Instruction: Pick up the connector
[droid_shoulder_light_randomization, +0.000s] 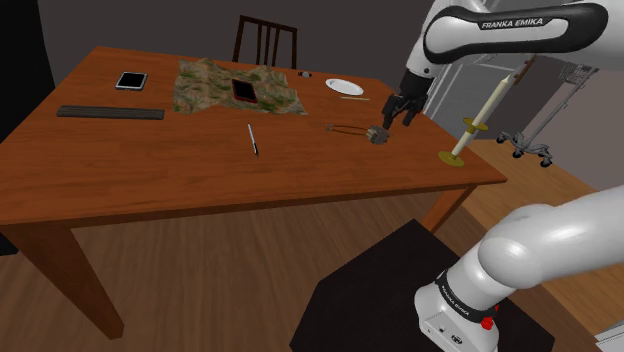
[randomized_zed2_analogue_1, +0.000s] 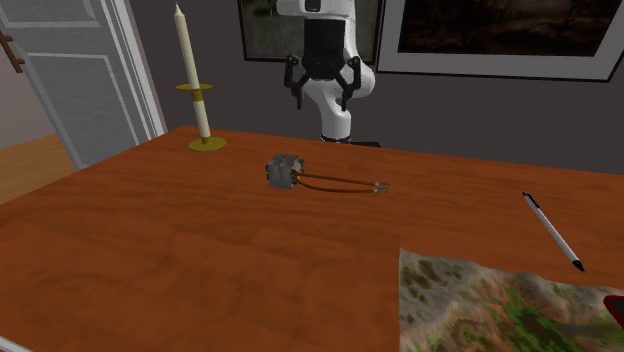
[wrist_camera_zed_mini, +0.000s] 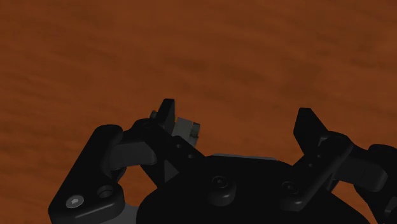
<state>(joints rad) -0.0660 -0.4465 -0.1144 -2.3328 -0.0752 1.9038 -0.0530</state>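
The black claw (droid_shoulder_light_randomization: 400, 114) hangs wide open and empty above the wooden bench (droid_shoulder_light_randomization: 200, 165). The grey connector (droid_shoulder_light_randomization: 377, 134) lies on the bench just below it, beside one fingertip, untouched.

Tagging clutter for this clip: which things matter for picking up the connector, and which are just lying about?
Job: connector; open pincer near it.
Lying about: candle, pen, plate, keyboard, tablet, red phone, patterned cloth.

FRANKA EMIKA, on arm link (droid_shoulder_light_randomization: 515, 30) (white letters)
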